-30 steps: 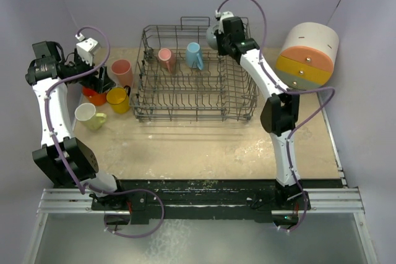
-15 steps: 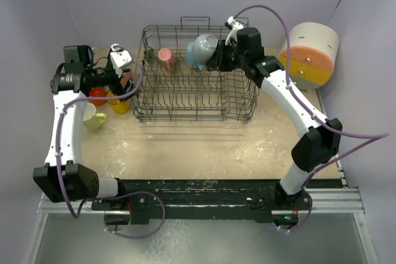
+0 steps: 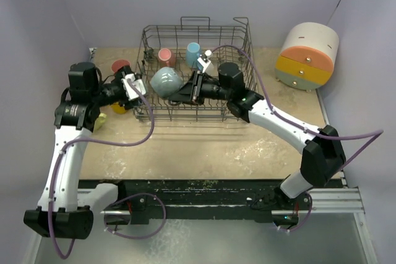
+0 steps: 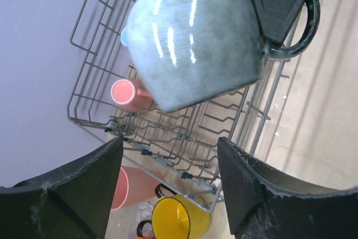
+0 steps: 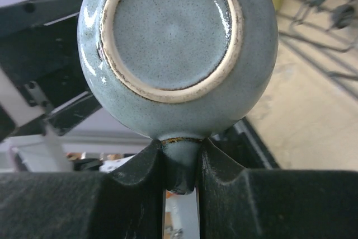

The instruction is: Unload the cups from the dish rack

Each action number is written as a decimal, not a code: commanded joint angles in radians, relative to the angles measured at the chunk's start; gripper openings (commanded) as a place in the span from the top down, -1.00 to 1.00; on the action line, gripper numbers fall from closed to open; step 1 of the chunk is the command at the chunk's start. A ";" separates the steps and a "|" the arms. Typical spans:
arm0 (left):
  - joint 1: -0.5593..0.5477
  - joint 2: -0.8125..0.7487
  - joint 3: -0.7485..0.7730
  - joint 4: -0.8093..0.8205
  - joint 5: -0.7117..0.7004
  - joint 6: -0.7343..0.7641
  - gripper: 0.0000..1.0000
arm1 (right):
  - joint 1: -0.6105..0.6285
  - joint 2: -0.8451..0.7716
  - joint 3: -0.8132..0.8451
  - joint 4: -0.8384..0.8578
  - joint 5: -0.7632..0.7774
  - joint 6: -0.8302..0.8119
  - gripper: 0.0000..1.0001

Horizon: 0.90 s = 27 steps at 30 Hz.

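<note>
Right wrist view: right pincer [image 5: 180,163] partly covers grey mug [image 5: 178,54] handle.

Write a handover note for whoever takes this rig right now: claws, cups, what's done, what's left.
Right claw: shut on the grey mug by its handle, holding it in the air at the left end of the dish rack.
Left claw: open, empty, facing that mug.
Done: pink tumbler and yellow mug stand on the table left of the rack.
Left: set the grey mug down; unload the salmon cup and light blue cup from the rack.
</note>
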 commanded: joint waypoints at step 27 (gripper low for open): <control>-0.005 -0.287 -0.090 0.233 0.016 -0.122 0.07 | 0.234 -0.050 -0.096 0.789 0.000 0.485 1.00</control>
